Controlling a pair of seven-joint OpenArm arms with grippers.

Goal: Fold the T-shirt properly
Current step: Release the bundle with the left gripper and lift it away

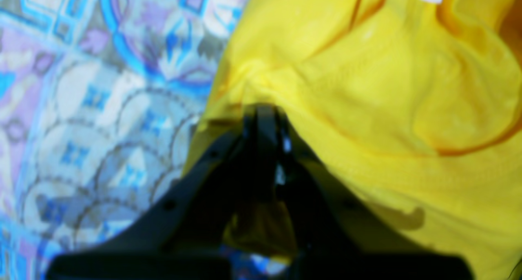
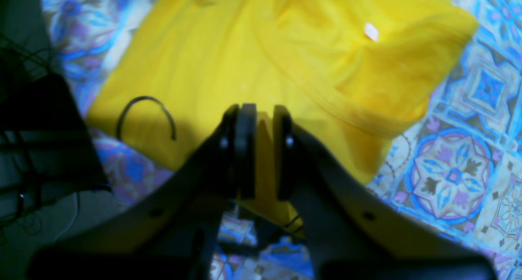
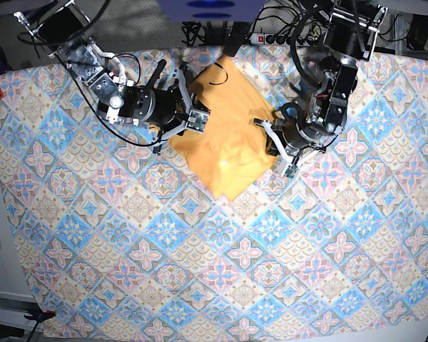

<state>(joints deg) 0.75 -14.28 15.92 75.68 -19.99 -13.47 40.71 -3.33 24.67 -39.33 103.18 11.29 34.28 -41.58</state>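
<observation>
- Shirt: the yellow T-shirt lies bunched and partly folded on the patterned tablecloth covering the desk, near the far edge, between the two arms.
- Left tool: its jaws are pressed together on a gathered edge of the T-shirt, with cloth puckering at the tips. In the base view this tool sits at the shirt's right edge.
- Right tool: its jaws stand slightly apart with a fold of yellow cloth pinched between them. In the base view it meets the shirt's left edge.
- Mark: a thin black loop shows on the cloth near one edge, left of the right tool in its wrist view.
- Label: a small white tag sits inside the collar area.
- Cables: dark wires and a power strip lie beyond the desk's far side.
</observation>
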